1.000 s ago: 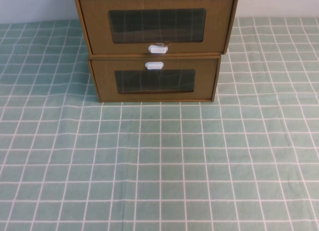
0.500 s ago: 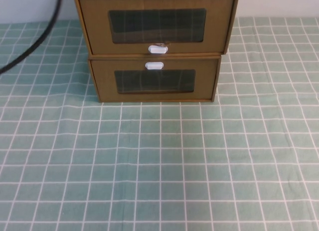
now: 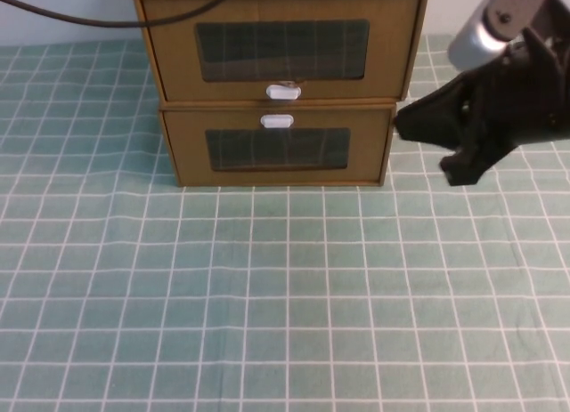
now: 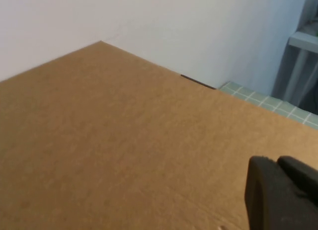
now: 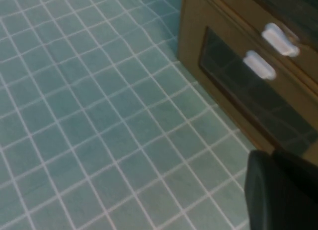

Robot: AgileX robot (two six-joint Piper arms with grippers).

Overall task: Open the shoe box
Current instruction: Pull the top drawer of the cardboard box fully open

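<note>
High view: a black cable (image 3: pixel 98 23) runs across the top from the left edge to over the upper shoe box. At centre back the upper shoe box (image 3: pixel 169 47) sits on the lower shoe box (image 3: pixel 187 154), both fronts closed, with white handles (image 3: pixel 282 92). The left gripper (image 4: pixel 280 195) hangs over brown cardboard; its state cannot be told. The right gripper (image 3: pixel 399 127), jaws pressed together and empty, points at the lower shoe box's right edge.

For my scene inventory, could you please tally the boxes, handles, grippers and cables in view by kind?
Shoe boxes: 2, upper box stacked on lower box.
White handles: 2, upper handle, lower handle.
Grippers: 2, right gripper shut beside the lower box's right edge; left gripper over the upper box's top.
Black cable: 1.
Total: 7.
</note>
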